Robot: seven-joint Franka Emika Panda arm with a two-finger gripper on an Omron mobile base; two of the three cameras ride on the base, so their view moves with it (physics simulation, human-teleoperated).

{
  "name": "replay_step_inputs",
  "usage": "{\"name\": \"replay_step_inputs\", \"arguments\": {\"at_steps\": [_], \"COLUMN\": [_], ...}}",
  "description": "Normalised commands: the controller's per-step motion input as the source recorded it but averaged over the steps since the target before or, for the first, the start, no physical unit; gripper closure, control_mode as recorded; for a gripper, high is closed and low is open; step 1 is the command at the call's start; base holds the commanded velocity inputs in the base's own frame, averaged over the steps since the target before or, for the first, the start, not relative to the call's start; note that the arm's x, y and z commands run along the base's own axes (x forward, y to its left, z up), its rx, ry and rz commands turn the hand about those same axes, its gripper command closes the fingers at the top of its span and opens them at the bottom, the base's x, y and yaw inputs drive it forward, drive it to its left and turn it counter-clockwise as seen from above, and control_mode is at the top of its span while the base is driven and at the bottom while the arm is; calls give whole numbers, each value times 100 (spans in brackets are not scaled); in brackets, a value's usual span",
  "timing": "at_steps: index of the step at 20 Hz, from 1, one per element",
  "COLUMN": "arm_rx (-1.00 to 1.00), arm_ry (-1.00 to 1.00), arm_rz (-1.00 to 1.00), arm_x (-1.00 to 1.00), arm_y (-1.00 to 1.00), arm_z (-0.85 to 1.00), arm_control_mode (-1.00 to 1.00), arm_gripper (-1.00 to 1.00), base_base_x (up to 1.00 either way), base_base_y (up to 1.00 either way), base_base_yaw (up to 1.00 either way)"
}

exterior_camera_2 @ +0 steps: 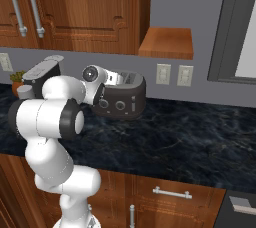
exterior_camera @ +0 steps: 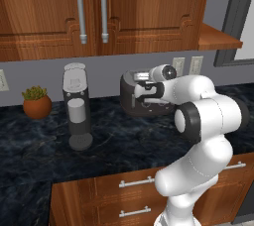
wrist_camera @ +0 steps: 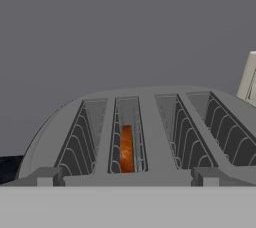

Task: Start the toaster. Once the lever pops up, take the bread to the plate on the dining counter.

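Observation:
The dark grey toaster [exterior_camera: 130, 82] [exterior_camera_2: 127, 92] stands against the back wall on the black stone counter [exterior_camera_2: 190, 137]. My gripper [exterior_camera: 144, 92] [wrist_camera: 126, 178] is at its front upper edge, open, fingertips [wrist_camera: 46, 176] spread wide with nothing between them. In the hand view I look along the toaster's silver top [wrist_camera: 150, 122]; the bread [wrist_camera: 126, 149] sits deep in a left slot, only its brown edge visible. The lever [exterior_camera_2: 134, 103] is a light grey slider to the right of the round knobs [exterior_camera_2: 120, 105]. The plate and the dining counter are out of view.
A tall silver-and-black coffee machine [exterior_camera: 77, 106] [exterior_camera_2: 42, 72] stands left of the toaster, with a potted plant [exterior_camera: 36, 102] further left. Wall outlets [exterior_camera_2: 172, 74] are to the right. Wooden cabinets [exterior_camera: 99, 12] and a shelf [exterior_camera_2: 167, 42] hang overhead.

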Motion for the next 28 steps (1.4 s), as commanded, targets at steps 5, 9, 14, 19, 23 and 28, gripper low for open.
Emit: {"name": "replay_step_inputs", "arguments": {"at_steps": [5, 9, 14, 19, 23, 28], "arm_rx": [0, 0, 0, 0, 0, 0], "arm_ry": [0, 0, 0, 0, 0, 0], "arm_rz": [0, 0, 0, 0, 0, 0], "arm_x": [0, 0, 0, 0, 0, 0], "arm_y": [0, 0, 0, 0, 0, 0], "arm_z": [0, 0, 0, 0, 0, 0], "arm_control_mode": [-100, -100, -100, -100, -100, -100], "arm_gripper": [-100, -100, -100, -100, -100, -100], "base_base_x": [0, 0, 0, 0, 0, 0], "base_base_y": [0, 0, 0, 0, 0, 0], "base_base_yaw": [0, 0, 0, 0, 0, 0]}}
